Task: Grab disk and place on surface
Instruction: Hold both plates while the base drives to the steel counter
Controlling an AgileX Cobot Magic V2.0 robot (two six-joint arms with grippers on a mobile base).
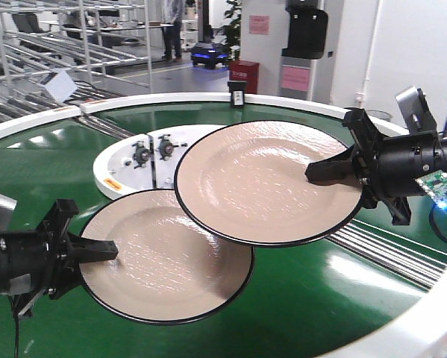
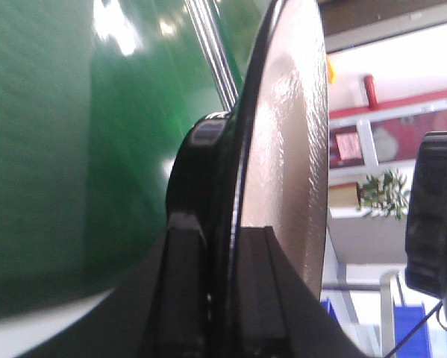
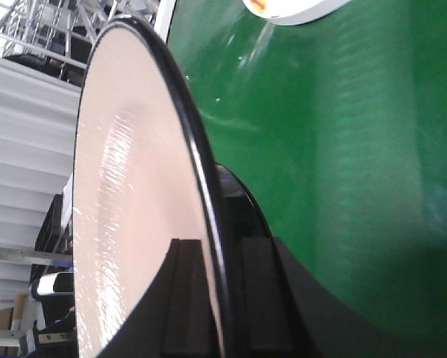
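Two disks, one in each gripper, both over the green belt [image 1: 320, 298].
Left gripper [image 1: 96, 250] is clamped on the rim of the left disk [image 1: 167, 265] at lower left; the wrist view shows fingers [image 2: 182, 298] pinching the edge from both sides. Right gripper [image 1: 327, 170] is clamped the same way on the right disk [image 1: 260, 179], centre frame, tilted, its lower edge overlapping the left disk's upper rim. White hub [image 1: 126, 168] sits behind them, upper left of centre.
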